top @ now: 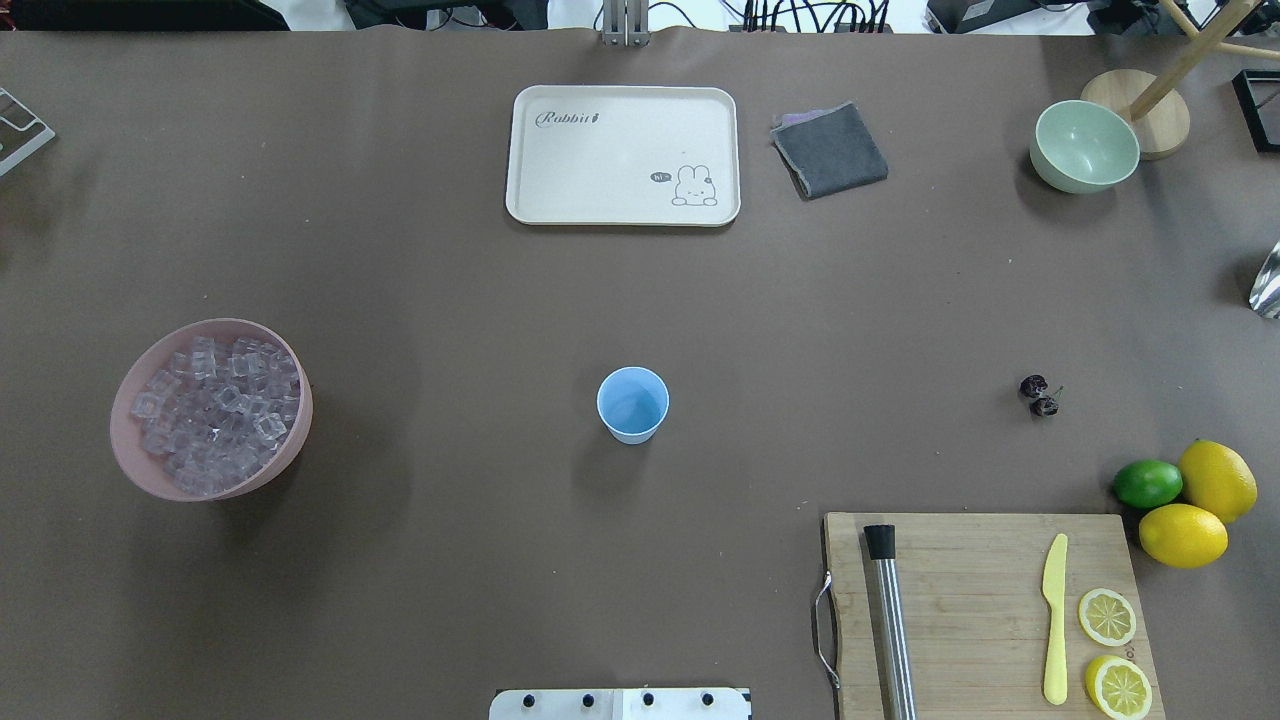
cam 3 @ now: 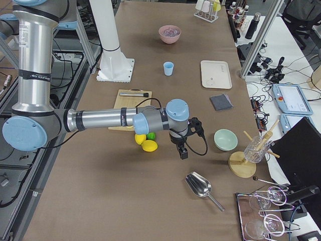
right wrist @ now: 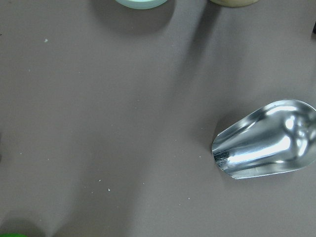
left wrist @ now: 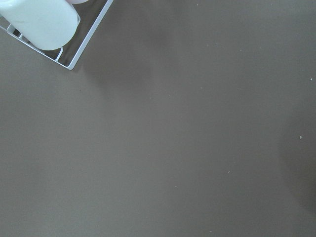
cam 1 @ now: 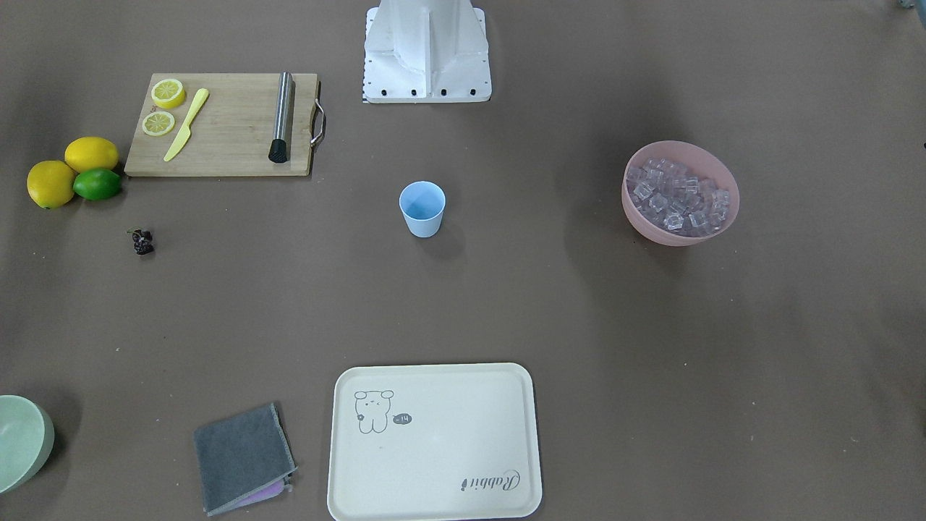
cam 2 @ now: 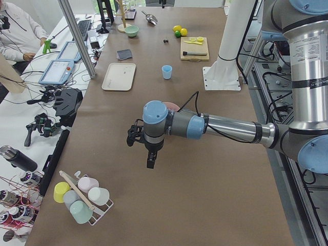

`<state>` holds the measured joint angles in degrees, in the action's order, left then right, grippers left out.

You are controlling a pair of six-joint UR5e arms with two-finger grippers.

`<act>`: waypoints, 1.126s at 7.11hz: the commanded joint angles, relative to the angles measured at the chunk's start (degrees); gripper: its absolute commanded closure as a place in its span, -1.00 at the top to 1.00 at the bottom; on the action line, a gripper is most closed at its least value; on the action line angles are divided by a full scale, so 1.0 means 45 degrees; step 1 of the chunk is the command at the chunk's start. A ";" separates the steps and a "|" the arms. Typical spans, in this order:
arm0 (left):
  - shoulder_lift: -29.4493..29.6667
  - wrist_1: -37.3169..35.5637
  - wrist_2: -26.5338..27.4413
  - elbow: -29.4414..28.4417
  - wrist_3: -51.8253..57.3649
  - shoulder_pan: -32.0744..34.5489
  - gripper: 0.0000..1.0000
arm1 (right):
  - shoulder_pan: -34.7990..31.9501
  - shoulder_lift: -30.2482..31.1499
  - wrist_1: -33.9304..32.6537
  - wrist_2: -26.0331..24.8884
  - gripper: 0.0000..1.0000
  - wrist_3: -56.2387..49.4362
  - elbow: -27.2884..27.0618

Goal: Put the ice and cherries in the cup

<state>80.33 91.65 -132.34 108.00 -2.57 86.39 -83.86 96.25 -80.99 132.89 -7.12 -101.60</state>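
The light blue cup stands upright mid-table, also in the front view. The ice fills a pink bowl on the robot's left side. The cherries lie on the table on the right side, near the lemons, and show in the front view. My left gripper hangs over bare table beyond the pink bowl, far from the cup. My right gripper hangs past the lemons, near a metal scoop. I cannot tell whether either gripper is open or shut.
A cutting board carries a muddler, a yellow knife and lemon slices. Two lemons and a lime lie beside it. A cream tray, grey cloth, green bowl, scoop and cup rack stand around.
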 commanded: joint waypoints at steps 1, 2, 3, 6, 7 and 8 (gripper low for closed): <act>0.0019 0.0004 -0.0064 0.0023 0.0004 -0.0018 0.95 | 0.0002 0.0056 0.0049 0.0001 1.00 0.0000 0.0000; 0.0019 0.0042 -0.0084 0.0062 0.0004 -0.0038 0.95 | 0.0002 0.0115 0.0088 0.0020 1.00 -0.0019 -0.0019; -0.0136 0.0410 -0.0065 0.0140 0.0004 -0.0057 0.95 | 0.0021 0.0135 0.0089 0.0194 1.00 -0.0019 0.0019; -0.0450 0.0980 -0.0006 0.0024 -0.0054 -0.0115 0.95 | 0.0100 0.0135 0.0069 0.0313 1.00 -0.0019 0.0039; -0.0430 0.1019 -0.0045 0.0062 -0.0016 -0.0116 0.95 | 0.0119 0.0135 0.0069 0.0333 1.00 -0.0019 0.0058; -0.0372 0.1000 -0.0084 0.0024 -0.0074 -0.0116 0.95 | 0.0139 0.0135 0.0069 0.0333 1.00 0.0000 0.0059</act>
<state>78.46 96.11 -132.51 108.22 -2.74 85.91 -83.33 96.87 -80.68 134.32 -7.19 -101.39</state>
